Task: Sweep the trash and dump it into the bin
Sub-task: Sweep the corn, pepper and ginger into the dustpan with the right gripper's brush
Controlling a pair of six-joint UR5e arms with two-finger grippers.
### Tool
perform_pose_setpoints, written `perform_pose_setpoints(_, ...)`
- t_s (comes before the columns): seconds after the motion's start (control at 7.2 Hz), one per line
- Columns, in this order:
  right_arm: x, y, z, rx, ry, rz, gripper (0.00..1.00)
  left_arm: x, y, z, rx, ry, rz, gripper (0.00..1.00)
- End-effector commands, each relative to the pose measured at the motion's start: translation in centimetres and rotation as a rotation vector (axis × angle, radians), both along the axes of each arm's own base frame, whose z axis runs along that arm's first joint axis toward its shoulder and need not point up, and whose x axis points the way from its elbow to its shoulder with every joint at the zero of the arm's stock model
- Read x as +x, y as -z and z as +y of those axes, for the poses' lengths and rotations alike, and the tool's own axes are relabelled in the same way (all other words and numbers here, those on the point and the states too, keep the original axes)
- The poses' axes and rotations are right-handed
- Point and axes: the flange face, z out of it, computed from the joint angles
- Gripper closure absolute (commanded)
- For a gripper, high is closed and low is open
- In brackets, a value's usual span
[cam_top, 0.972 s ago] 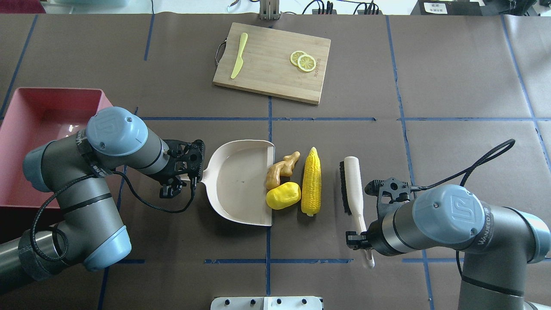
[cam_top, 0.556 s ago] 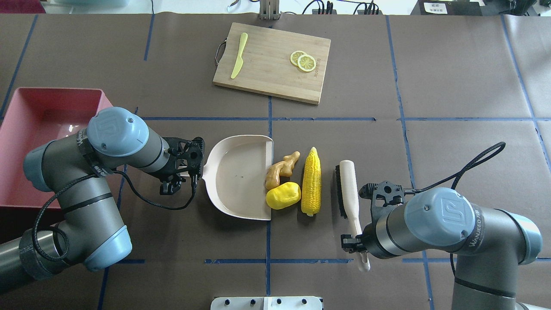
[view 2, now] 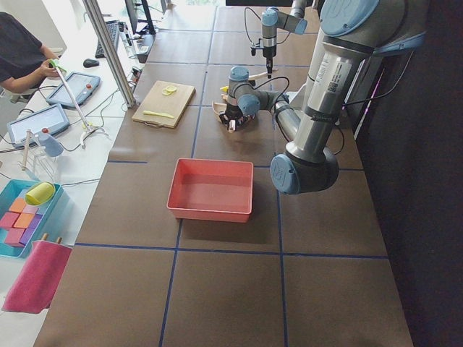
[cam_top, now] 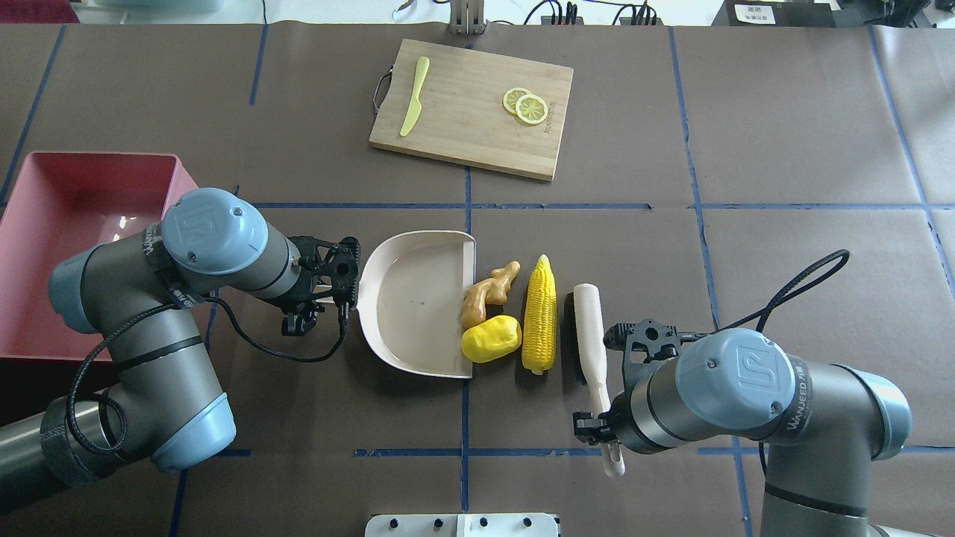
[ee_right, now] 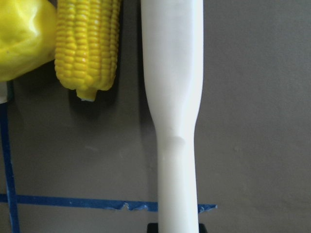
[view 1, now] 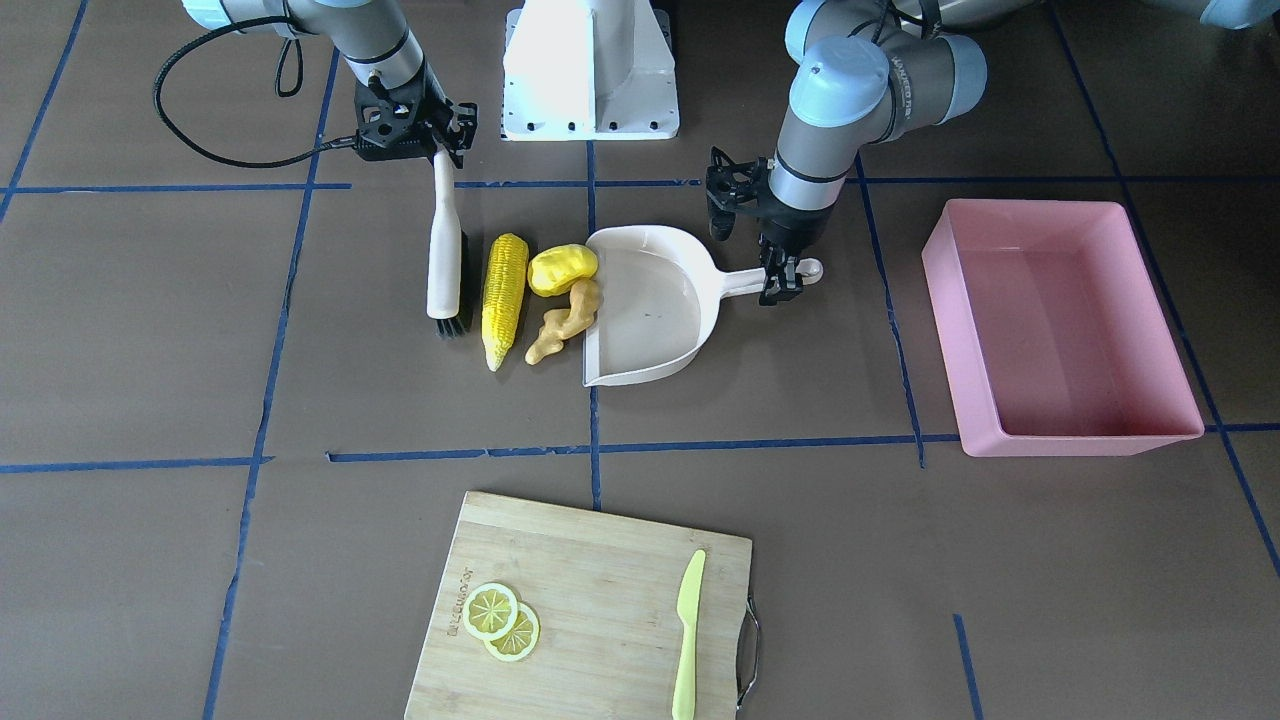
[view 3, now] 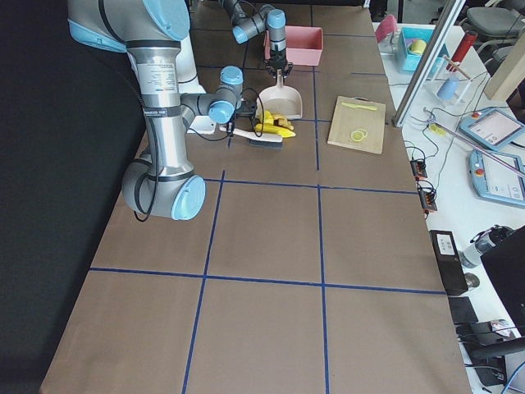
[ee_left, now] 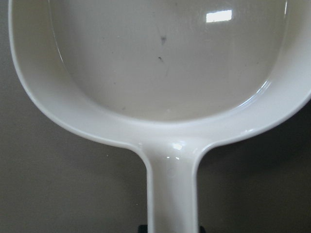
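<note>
The trash lies in a row: a tan ginger root (cam_top: 489,293) and a yellow potato-like lump (cam_top: 490,338) touch the open edge of a cream dustpan (cam_top: 414,298), with a corn cob (cam_top: 539,315) just right of them. My left gripper (cam_top: 336,298) is shut on the dustpan's handle (ee_left: 172,194). My right gripper (cam_top: 606,432) is shut on the handle of a white brush (cam_top: 589,335), whose dark bristles sit close beside the corn (ee_right: 87,48). The pink bin (cam_top: 67,224) stands at the far left, partly hidden by my left arm.
A wooden cutting board (cam_top: 471,108) at the far middle carries two lemon slices (cam_top: 524,105) and a lime-green knife (cam_top: 415,95). The robot's white base (view 1: 590,70) is at the near edge. A person sits at a side desk (view 2: 22,54).
My right arm has carried the brush leftward, closing most of the gap to the corn. The dustpan and left gripper have shifted slightly away from the robot. The trash has not moved.
</note>
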Motion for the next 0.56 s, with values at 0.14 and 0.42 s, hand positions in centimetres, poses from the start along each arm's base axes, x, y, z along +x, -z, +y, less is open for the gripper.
perform_pose_setpoints(0.14,-3.1,1.0,0.0,-0.017,0.006,-0.005,0.99,0.5,0.6,0.3,0.004,-0.005,0.006,0.80)
perform_pose_setpoints(0.42,-5.2,3.3,-0.6,-0.009,0.006,-0.033,0.99,2.1,2.7,1.0,-0.027,-0.002,0.002,0.80)
